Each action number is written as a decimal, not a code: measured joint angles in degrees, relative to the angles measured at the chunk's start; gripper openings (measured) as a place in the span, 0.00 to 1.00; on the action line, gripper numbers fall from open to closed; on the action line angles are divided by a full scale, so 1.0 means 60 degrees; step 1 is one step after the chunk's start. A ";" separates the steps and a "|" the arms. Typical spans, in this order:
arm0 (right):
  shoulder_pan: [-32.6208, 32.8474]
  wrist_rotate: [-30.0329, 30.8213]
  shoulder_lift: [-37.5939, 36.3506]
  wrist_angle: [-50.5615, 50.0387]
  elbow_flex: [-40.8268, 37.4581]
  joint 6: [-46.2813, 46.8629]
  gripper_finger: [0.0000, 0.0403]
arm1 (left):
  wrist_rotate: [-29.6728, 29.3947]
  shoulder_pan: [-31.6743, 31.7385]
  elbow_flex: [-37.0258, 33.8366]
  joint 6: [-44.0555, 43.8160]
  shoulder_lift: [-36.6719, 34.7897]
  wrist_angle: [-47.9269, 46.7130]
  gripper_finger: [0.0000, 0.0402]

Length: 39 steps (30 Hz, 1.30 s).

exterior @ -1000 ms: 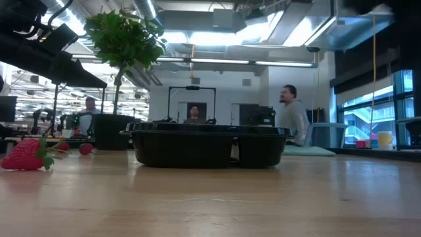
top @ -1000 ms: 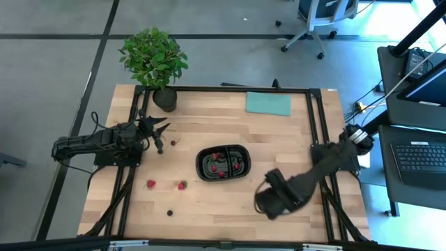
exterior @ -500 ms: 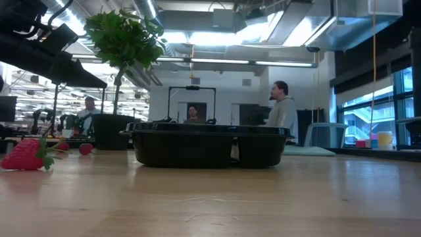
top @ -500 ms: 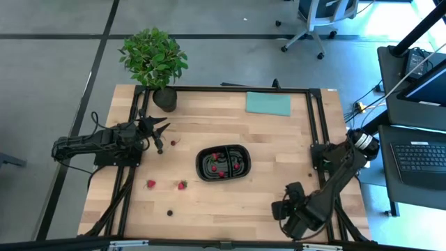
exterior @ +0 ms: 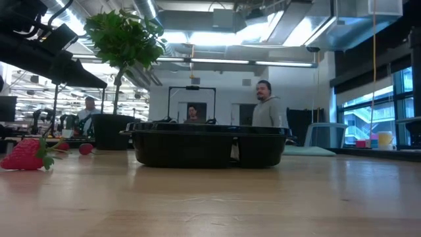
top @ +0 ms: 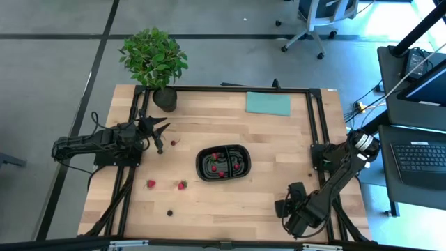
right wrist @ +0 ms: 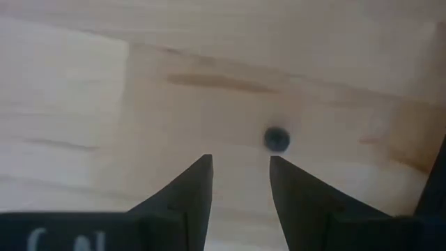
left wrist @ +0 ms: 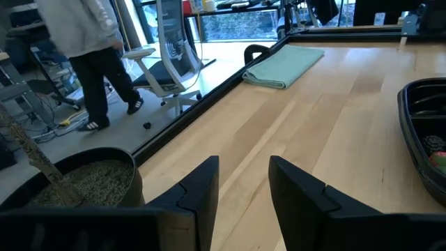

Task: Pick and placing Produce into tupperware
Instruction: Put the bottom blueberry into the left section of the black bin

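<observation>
- The wooden table (top: 279, 139) has a dark metal frame running along its edges.
- A leafy potted plant (top: 155, 61) stands at the table's far left corner.
- A folded teal cloth (top: 267, 104) lies flat along the table's far edge, well to the right of the plant.
- An office chair (top: 317, 21) sits on the grey floor beyond the table.
- A laptop (top: 421, 156) rests on a desk to the table's right.
- A person (exterior: 265, 108) stands in the room behind the table.

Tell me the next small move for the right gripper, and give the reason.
Probably ease the right gripper forward and down over the dark berry. Its fingers are open and empty, the berry lies on bare wood just ahead of the tips, slightly off to one side, and the tray holds other fruit already.
</observation>
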 joint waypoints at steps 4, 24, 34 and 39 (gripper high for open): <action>0.0000 -0.0008 0.0000 0.0005 -0.0300 -0.0182 0.36 | 0.0000 0.0000 0.0000 0.0000 -0.0001 0.0000 0.30; 0.0000 -0.0714 -0.0077 0.2007 -0.1804 -0.0221 0.36 | 0.0000 -0.0002 -0.0003 0.0002 -0.0002 0.0000 0.30; -0.0005 -0.0711 -0.0058 0.2071 -0.1899 -0.0193 0.31 | 0.0000 0.0000 0.0000 0.0001 0.0000 0.0004 0.30; -0.0007 -0.0693 -0.0044 0.2081 -0.1899 -0.0211 0.23 | 0.0000 -0.0002 0.0000 0.0000 -0.0003 0.0004 0.30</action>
